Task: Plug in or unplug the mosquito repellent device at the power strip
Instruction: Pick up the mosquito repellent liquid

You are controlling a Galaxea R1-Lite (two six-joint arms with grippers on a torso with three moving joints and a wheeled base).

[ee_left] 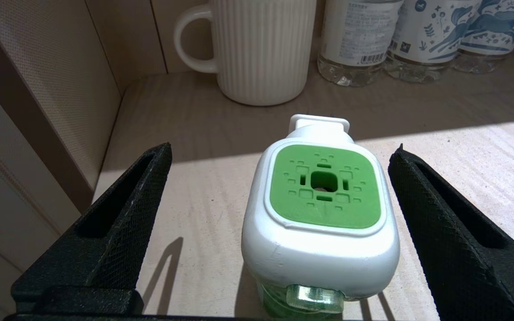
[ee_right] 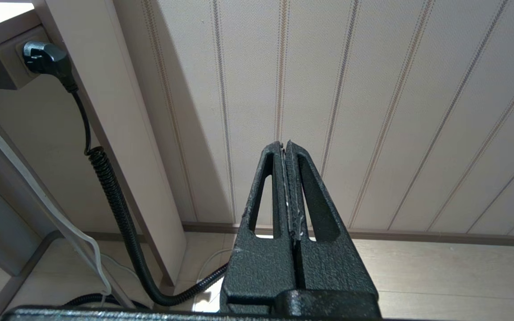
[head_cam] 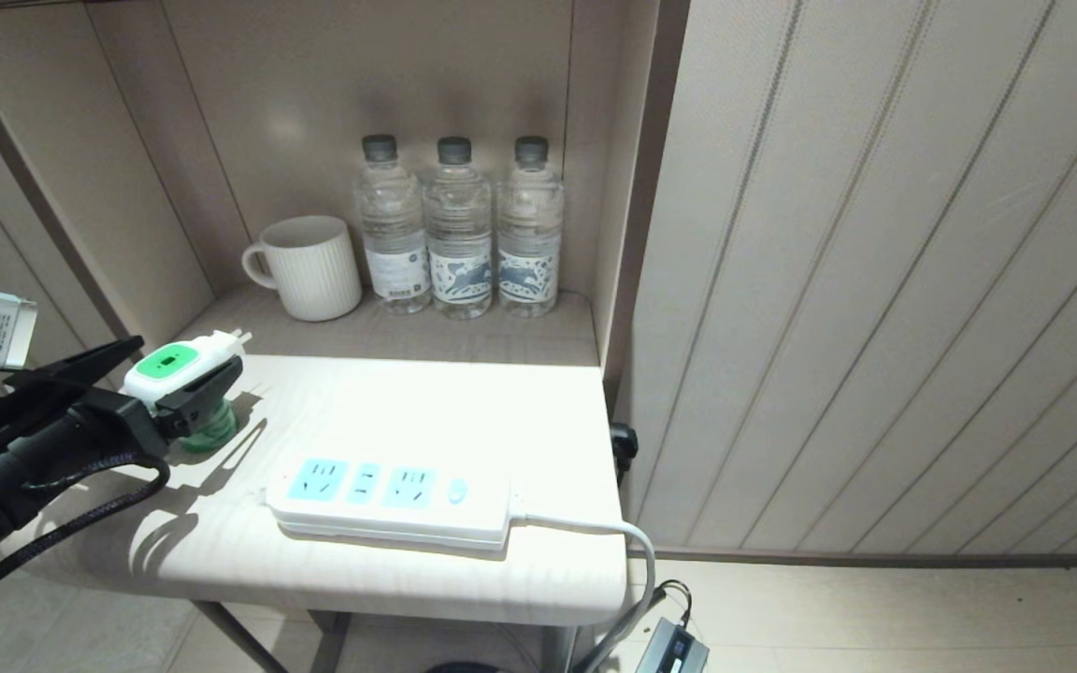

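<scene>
**Open left gripper brackets the unplugged vaporizer**

Head view: the small white mosquito repellent device with green top and translucent green bottle (head_cam: 181,374) stands upright near the left edge of the pale tabletop (head_cam: 464,402), well apart from the long white power strip with light-blue sockets (head_cam: 389,500) by the front edge.

Left wrist view: the left gripper (ee_left: 279,214) straddles the device with its black fingers (ee_left: 123,223) spread wide, touching nothing. The device looks light, rigid and smooth, so the flat sides of the white head seem the safest hold.

Right wrist view: the right gripper (ee_right: 287,187) hangs closed and empty beside the wall.

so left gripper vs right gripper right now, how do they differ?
Left gripper is open, fingers either side of the mosquito repellent device on the table, not touching it. Right gripper is shut on nothing, parked low beside the wall panel. Both have black textured fingers.
</scene>
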